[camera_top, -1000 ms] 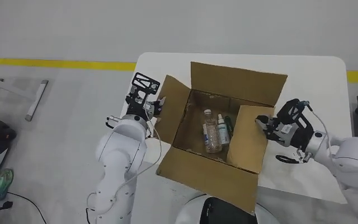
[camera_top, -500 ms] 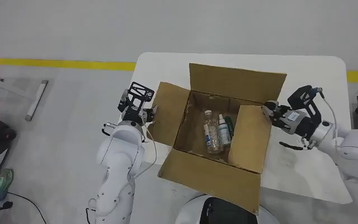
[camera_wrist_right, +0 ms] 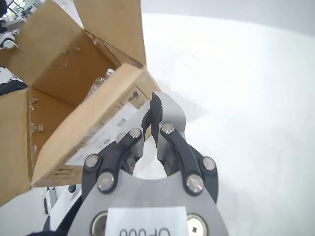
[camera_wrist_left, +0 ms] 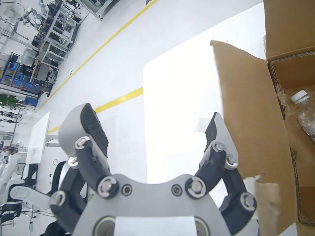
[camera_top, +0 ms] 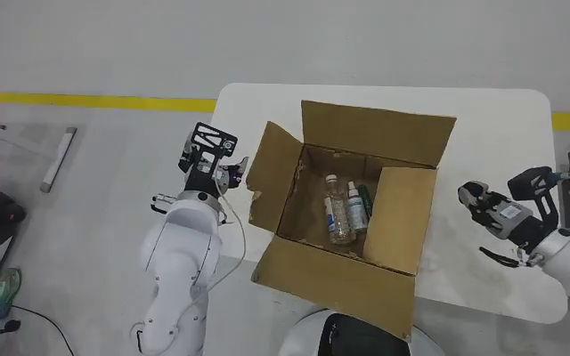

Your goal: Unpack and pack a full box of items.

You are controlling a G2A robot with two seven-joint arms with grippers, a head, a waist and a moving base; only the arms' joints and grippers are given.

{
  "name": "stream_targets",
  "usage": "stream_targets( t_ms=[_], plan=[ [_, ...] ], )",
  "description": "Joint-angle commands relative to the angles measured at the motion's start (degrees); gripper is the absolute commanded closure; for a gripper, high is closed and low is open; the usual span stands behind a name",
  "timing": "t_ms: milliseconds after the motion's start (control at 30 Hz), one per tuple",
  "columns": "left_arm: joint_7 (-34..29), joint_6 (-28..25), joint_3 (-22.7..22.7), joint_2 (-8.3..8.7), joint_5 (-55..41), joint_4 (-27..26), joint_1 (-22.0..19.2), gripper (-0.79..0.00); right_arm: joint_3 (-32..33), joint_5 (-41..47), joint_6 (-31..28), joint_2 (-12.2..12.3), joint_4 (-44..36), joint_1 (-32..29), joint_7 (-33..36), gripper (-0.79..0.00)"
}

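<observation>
Box (camera_top: 352, 276) sits mid-table (camera_top: 499, 125), flaps up. Inside, on its floor, two bottles lie side by side: the longer bottle (camera_top: 336, 214), and the shorter bottle (camera_top: 355, 206) toward the right gripper (camera_wrist_right: 152, 104). The left flap (camera_wrist_left: 246, 114) stands just beside the left gripper (camera_wrist_left: 150, 114) fingers. The right flap (camera_top: 401, 218) lies ahead of the right fingertips, apart.
</observation>
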Motion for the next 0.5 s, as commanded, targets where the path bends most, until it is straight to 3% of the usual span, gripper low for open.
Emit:
stream_targets(
  t_ms=[0,467],
  plan=[
    [-0.2,-0.2,-0.2,0.04,-0.3,-0.5,-0.1,-0.785,-1.9,-0.4,0.4,-0.1,0.5,0.6,0.1,0.000],
    [-0.7,-0.6,-0.3,0.02,-6.8,-6.6,-0.8,-0.785,-15.4,-5.9,0.8,-0.8,7.2,16.9,1.4,0.000]
  ],
)
